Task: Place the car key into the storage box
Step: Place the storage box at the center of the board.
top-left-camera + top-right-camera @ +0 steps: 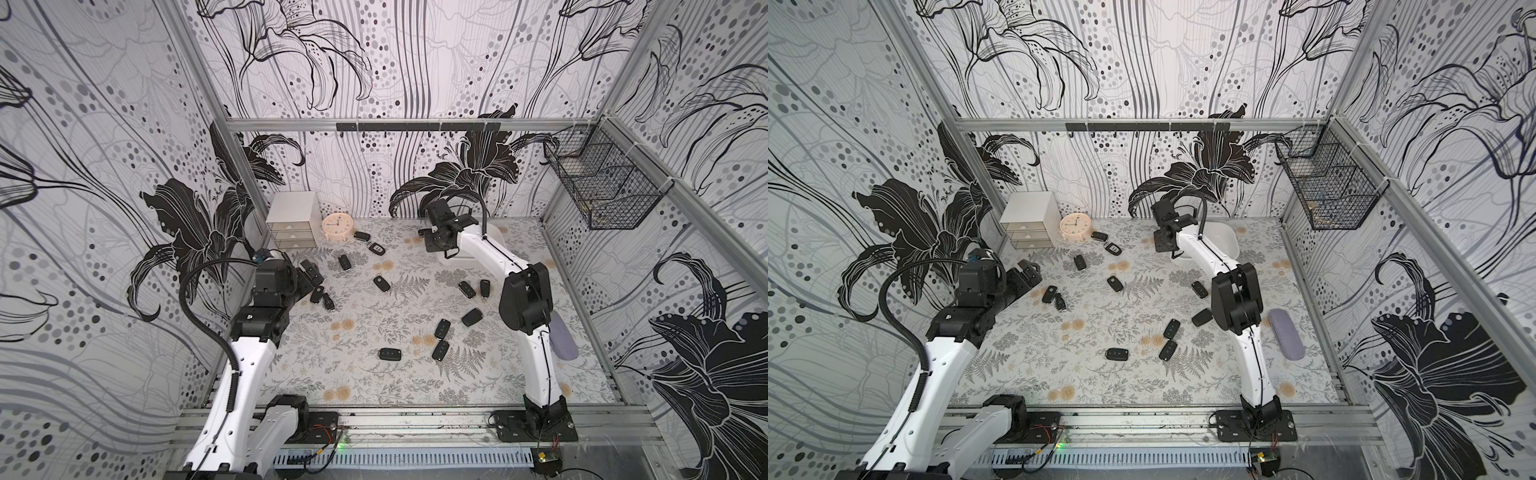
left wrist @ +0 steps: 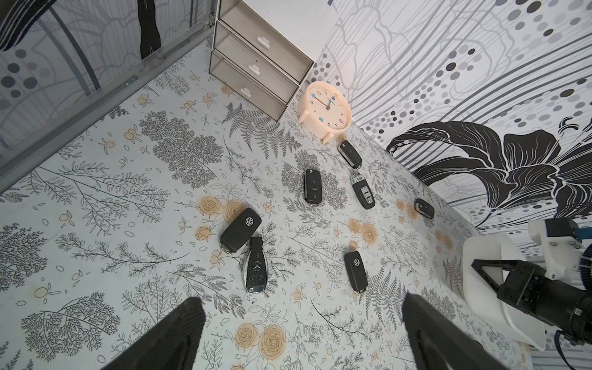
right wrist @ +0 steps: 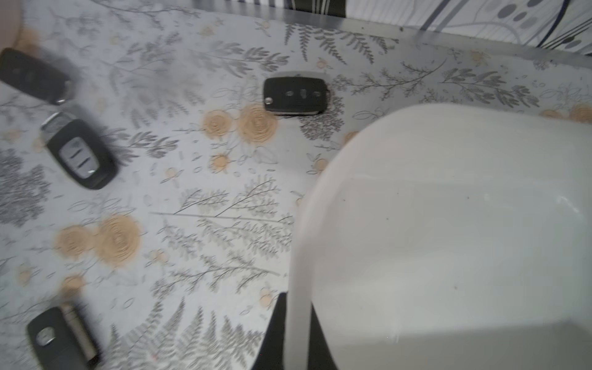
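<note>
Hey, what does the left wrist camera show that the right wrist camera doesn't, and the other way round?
Only left wrist: the small grey three-drawer cabinet and the face of the round peach alarm clock. Only right wrist: the inside floor of the shallow white plastic storage box, bare where visible. Both: that box's wall and the black key fob with silver buttons.

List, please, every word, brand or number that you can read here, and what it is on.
"VW": badge on two black key fobs.
Three-pointed star emblem, no words: chrome-edged key fob.
Clock: hour numerals too small to read.
Other key fobs: markings too small or blurred.
Storage box: no text.
</note>
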`<state>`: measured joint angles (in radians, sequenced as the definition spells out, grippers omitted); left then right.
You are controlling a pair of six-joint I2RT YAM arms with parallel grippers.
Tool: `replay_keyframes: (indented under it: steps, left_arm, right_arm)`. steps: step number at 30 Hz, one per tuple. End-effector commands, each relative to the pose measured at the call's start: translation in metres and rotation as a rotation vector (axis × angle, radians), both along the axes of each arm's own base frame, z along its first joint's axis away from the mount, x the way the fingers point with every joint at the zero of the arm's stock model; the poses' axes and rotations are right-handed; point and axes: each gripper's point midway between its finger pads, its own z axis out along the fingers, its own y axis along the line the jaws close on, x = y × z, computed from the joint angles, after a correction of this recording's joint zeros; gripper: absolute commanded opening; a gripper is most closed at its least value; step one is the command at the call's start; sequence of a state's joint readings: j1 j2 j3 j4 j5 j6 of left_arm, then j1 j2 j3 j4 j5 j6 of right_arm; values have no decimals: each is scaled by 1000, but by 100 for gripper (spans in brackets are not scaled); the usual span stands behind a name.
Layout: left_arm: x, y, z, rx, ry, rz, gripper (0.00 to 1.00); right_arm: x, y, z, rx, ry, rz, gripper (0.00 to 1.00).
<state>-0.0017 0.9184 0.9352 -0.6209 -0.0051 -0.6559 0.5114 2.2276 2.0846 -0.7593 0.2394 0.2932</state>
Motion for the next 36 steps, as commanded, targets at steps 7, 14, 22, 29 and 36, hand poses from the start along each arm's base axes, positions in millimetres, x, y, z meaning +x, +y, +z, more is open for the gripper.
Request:
replay_keyframes:
  steps: [7,14,22,29,36]
  left_arm:
    - [-11,0,33,8,-80,-2,100]
    - [-18,1,34,26,-83,-1,99]
    - [-23,-1,26,31,-72,-9,99]
    - [-26,-3,26,43,-65,-17,99]
    - [-29,-4,22,41,-53,-18,99]
  right_arm:
    - [-90,67,-8,-26,36,-33,0]
    - [-132,95,-47,-51,87,-43,0]
    - [-168,123,-79,-43,137,-38,0]
    - [-176,129,-88,-25,152,-83,0]
    - [-214,129,-100,16,203,-185,0]
